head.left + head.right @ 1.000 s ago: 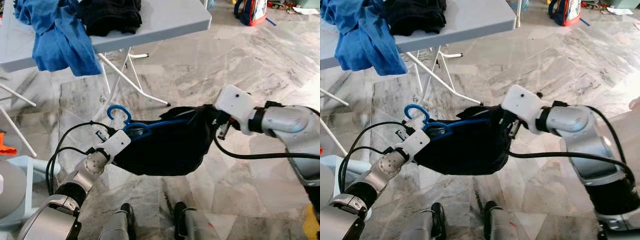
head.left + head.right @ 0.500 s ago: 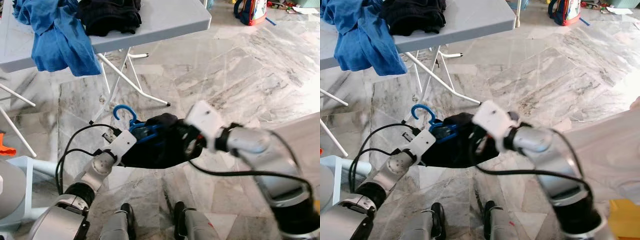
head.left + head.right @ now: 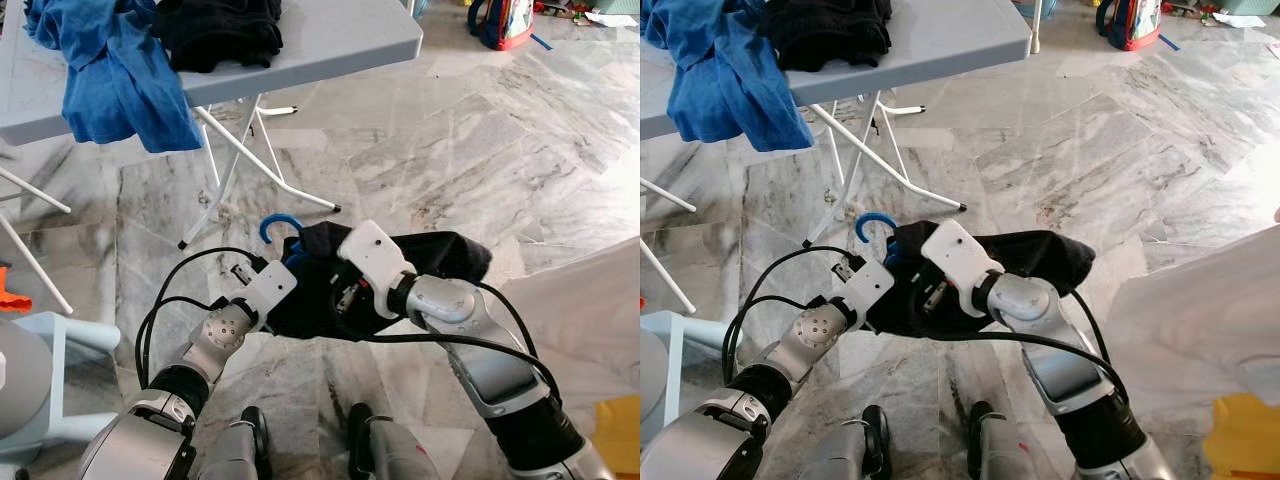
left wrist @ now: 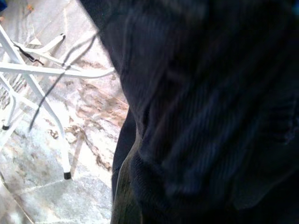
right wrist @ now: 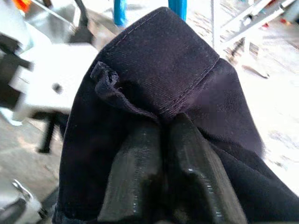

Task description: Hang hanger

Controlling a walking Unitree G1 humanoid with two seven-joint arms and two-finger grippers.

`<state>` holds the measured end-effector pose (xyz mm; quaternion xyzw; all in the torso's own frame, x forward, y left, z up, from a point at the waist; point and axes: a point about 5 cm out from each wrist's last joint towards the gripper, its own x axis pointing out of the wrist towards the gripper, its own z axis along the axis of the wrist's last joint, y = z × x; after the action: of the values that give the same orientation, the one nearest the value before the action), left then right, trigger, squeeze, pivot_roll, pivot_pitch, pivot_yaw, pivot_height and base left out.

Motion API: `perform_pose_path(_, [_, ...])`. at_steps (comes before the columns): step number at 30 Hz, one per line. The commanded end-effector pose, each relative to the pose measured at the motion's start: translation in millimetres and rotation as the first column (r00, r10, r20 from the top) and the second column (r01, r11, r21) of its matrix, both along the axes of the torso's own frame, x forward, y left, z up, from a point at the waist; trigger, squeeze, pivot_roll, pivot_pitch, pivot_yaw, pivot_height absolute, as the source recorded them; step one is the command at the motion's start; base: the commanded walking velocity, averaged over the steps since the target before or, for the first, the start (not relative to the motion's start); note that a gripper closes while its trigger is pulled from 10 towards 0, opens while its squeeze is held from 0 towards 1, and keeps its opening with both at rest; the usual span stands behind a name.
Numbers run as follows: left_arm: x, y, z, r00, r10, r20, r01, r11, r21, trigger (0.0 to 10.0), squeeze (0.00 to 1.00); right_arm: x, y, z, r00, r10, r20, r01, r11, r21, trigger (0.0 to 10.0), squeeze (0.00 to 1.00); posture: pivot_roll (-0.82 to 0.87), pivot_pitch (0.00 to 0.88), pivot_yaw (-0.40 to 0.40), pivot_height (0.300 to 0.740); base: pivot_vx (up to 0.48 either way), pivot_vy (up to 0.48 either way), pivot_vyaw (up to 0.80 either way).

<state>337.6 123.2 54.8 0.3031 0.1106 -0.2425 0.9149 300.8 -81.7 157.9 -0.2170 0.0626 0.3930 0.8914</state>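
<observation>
My right tool (image 5: 161,163) is pressed together on a fold of the dark garment (image 3: 440,255), its two black fingers (image 5: 135,172) pinching the stitched hem just below a seam; the right arm bends across in front of me so that the tool sits low over the marble floor (image 3: 520,130), close against my left one; my left tool (image 3: 262,285) is buried at the other end of the same cloth, and I cannot tell whether its fingers are spread or closed, for its wrist camera sees little but ribbed dark fabric right up against the lens; the blue hanger (image 3: 274,228) is inside the garment, held up between my two tools, with only its hook poking out above the cloth just beside the left tool, and two blue bars (image 5: 177,7) of it show beyond the hem in the right wrist view; the garment is bunched into a short heap between the tools, one end draped toward my right; beyond it stands a grey folding bench (image 3: 330,40) on white legs, with a blue cloth (image 3: 120,70) hanging over its edge and a black cloth (image 3: 220,30) piled beside it; a white sheet (image 3: 590,310) lies at my right.
</observation>
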Motion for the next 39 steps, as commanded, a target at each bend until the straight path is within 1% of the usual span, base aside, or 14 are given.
perform_pose_path(1, [-1.4, -2.4, 2, 0.999, -0.034, 0.025, 0.034, 0.999, 0.002, 0.0, 0.0, 0.9, -10.4, -4, 0.999, -0.023, 0.031, 0.024, 0.999, -0.042, 10.0, 1.0, -0.19, 0.264, 0.008, 0.74, 0.0, 0.0, 0.0])
perform_pose_path(4, [-2.0, -0.6, 1, 0.999, -0.04, 0.026, 0.04, 0.999, 0.019, 0.0, 0.0, 6.4, -23.8, -3, 0.995, -0.051, 0.09, 0.061, 0.992, -0.109, 10.0, 1.0, -0.19, 0.263, 0.007, 0.74, 0.0, 0.0, 0.0])
perform_pose_path(7, [-3.0, 1.4, -1, 0.999, -0.048, 0.024, 0.047, 0.998, 0.04, 0.0, 0.0, 12.3, -36.8, 2, 0.987, -0.087, 0.137, 0.104, 0.987, -0.122, 10.0, 1.0, -0.19, 0.261, 0.006, 0.74, 0.0, 0.0, 0.0])
perform_pose_path(8, [-3.5, 2.2, -1, 0.999, -0.048, 0.019, 0.047, 0.998, 0.039, 0.0, 0.0, 14.7, -41.9, 6, 0.983, -0.105, 0.153, 0.121, 0.988, -0.101, 10.0, 1.0, -0.19, 0.261, 0.006, 0.74, 0.0, 0.0, 0.0])
perform_pose_path(12, [-4.3, 2.5, -2, 0.998, -0.059, 0.02, 0.058, 0.997, 0.042, 0.0, 0.0, 16.8, -43.8, 12, 0.977, -0.118, 0.177, 0.131, 0.989, -0.062, 10.0, 1.0, -0.19, 0.26, 0.004, 0.74, 0.0, 0.0, 0.0])
perform_pose_path(15, [-4.9, 1.4, -2, 0.998, -0.067, 0.022, 0.066, 0.997, 0.044, 0.0, 0.0, 16.0, -39.4, 17, 0.974, -0.079, 0.213, 0.089, 0.995, -0.036, 10.0, 1.0, -0.19, 0.258, 0.0, 0.74, 0.0, 0.0, 0.0])
perform_pose_path(18, [-4.5, -1.3, 0, 0.996, -0.084, 0.037, 0.083, 0.995, 0.048, 0.0, 0.0, 15.7, -42.0, 21, 0.969, -0.027, 0.244, 0.047, 0.996, -0.077, 10.0, 1.0, -0.19, 0.259, -0.005, 0.74, 0.0, 0.0, 0.0])
perform_pose_path(21, [-4.5, -1.9, 0, 0.995, -0.092, 0.04, 0.09, 0.995, 0.052, 0.0, 0.0, 15.5, -43.9, 22, 0.97, -0.019, 0.242, 0.039, 0.996, -0.077, 10.0, 1.0, -0.19, 0.259, -0.005, 0.74, 0.0, 0.0, 0.0])
perform_pose_path(24, [-3.9, 1.8, 4, 0.99, -0.13, 0.061, 0.126, 0.989, 0.074, 0.0, 0.0, 12.8, -61.0, 32, 0.962, 0.092, 0.258, -0.043, 0.981, -0.189, 10.0, 1.0, -0.19, 0.262, -0.01, 0.74, 0.0, 0.0, 0.0])
perform_pose_path(30, [-2.7, 7.7, 10, 0.981, -0.178, 0.082, 0.168, 0.98, 0.109, 0.0, 0.0, 10.2, -77.0, 32, 0.963, 0.15, 0.223, -0.09, 0.962, -0.257, 10.0, 1.0, -0.19, 0.264, -0.013, 0.74, 0.0, 0.0, 0.0])
perform_pose_path(32, [-1.3, 11.8, 15, 0.974, -0.207, 0.098, 0.193, 0.972, 0.132, 0.0, 0.0, 9.1, -86.3, 28, 0.966, 0.17, 0.193, -0.108, 0.95, -0.294, 10.0, 1.0, -0.18, 0.267, -0.014, 0.74, 0.0, 0.0, 0.0])
perform_pose_path(33, [-0.2, 13.7, 18, 0.968, -0.227, 0.107, 0.211, 0.967, 0.144, 0.0, 0.0, 7.9, -91.4, 25, 0.965, 0.196, 0.172, -0.127, 0.93, -0.345, 10.0, 1.0, -0.18, 0.267, -0.014, 0.74, 0.0, 0.0, 0.0])
perform_pose_path(37, [3.3, 13.6, 29, 0.953, -0.272, 0.133, 0.25, 0.955, 0.159, 0.0, 0.0, 9.1, -96.3, 24, 0.968, 0.199, 0.156, -0.134, 0.928, -0.349, 10.0, 1.0, -0.18, 0.272, -0.014, 0.74, 0.0, 0.0, 0.0])
perform_pose_path(39, [6.2, 13.0, 36, 0.945, -0.291, 0.153, 0.265, 0.949, 0.17, 0.0, 0.0, 11.1, -98.5, 22, 0.966, 0.202, 0.159, -0.13, 0.918, -0.375, 10.0, 1.0, -0.18, 0.275, -0.016, 0.74, 0.0, 0.0, 0.0])
